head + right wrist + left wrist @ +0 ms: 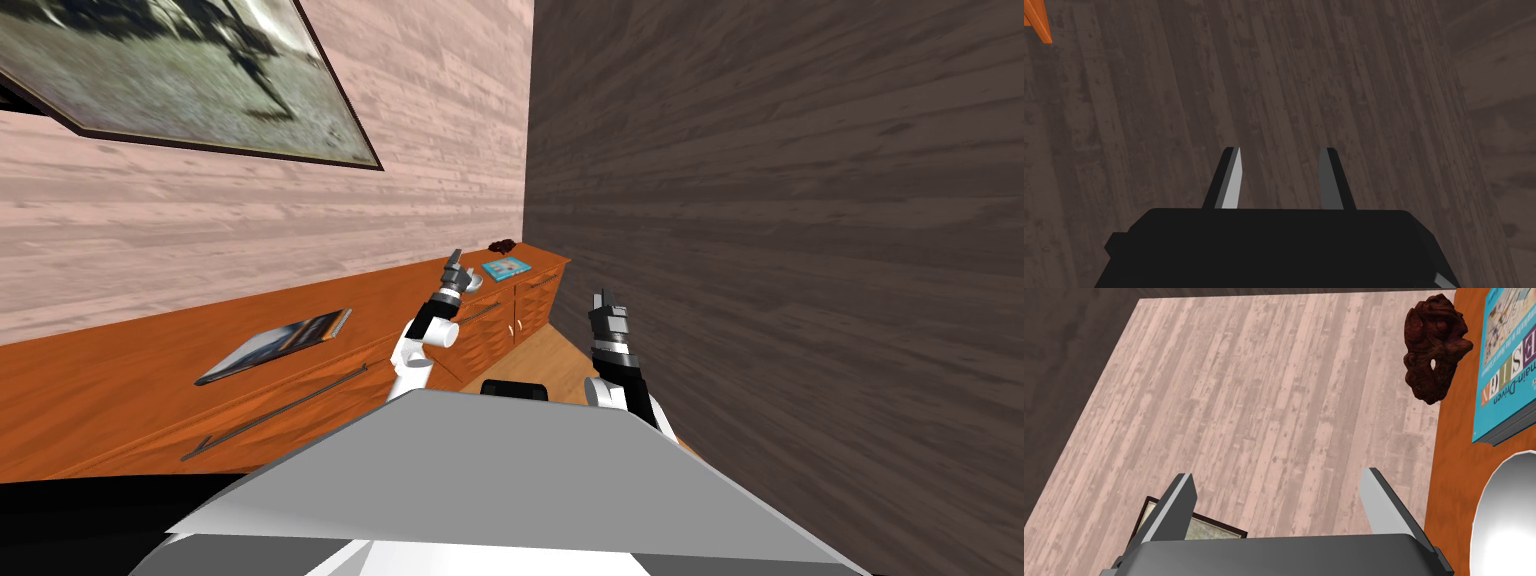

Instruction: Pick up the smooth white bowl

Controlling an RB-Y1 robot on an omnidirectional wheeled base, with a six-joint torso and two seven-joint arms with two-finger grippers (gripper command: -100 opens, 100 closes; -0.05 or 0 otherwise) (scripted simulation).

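Plainly glossy, rounded white bowl.

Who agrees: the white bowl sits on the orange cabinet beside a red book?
Wrong colour: the book is blue, not red, as the left wrist view shows. The white bowl does sit beside it on the orange cabinet.
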